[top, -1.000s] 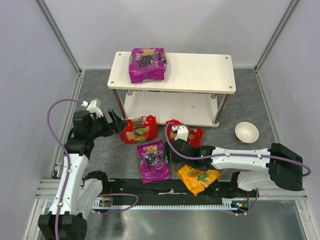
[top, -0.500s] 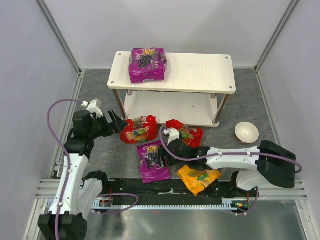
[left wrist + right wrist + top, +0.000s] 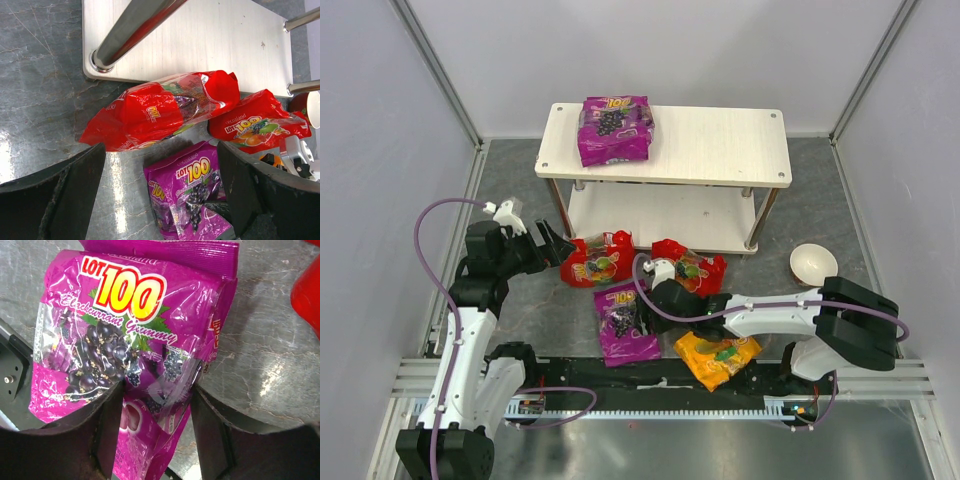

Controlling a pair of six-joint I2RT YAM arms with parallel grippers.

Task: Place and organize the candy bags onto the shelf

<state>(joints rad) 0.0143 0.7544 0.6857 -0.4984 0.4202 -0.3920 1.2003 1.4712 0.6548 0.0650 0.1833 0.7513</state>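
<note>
One purple candy bag point(image 3: 615, 128) lies on the left of the shelf point(image 3: 720, 145) top board. On the floor in front lie a red bag point(image 3: 598, 260), a second red bag point(image 3: 692, 268), a purple bag point(image 3: 623, 325) and an orange-yellow bag point(image 3: 717, 357). My right gripper point(image 3: 638, 306) is low over the floor purple bag point(image 3: 115, 325). Its open fingers point(image 3: 107, 425) straddle that bag's lower right edge, and the right gripper point(image 3: 156, 390) is still closing and does not grip the foil yet. My left gripper point(image 3: 560, 250) stands wide open and empty just left of the nearer red bag point(image 3: 160, 110).
A small white bowl point(image 3: 813, 264) sits on the floor at the right, by the shelf's right post. The shelf's lower board point(image 3: 200, 45) and a metal post point(image 3: 130, 25) stand just beyond the red bags. Grey walls enclose the floor on three sides.
My right arm swung left, from beside the second red bag to over the floor purple bag, and its jaws narrowed a little. The left arm and all bags stayed put.
</note>
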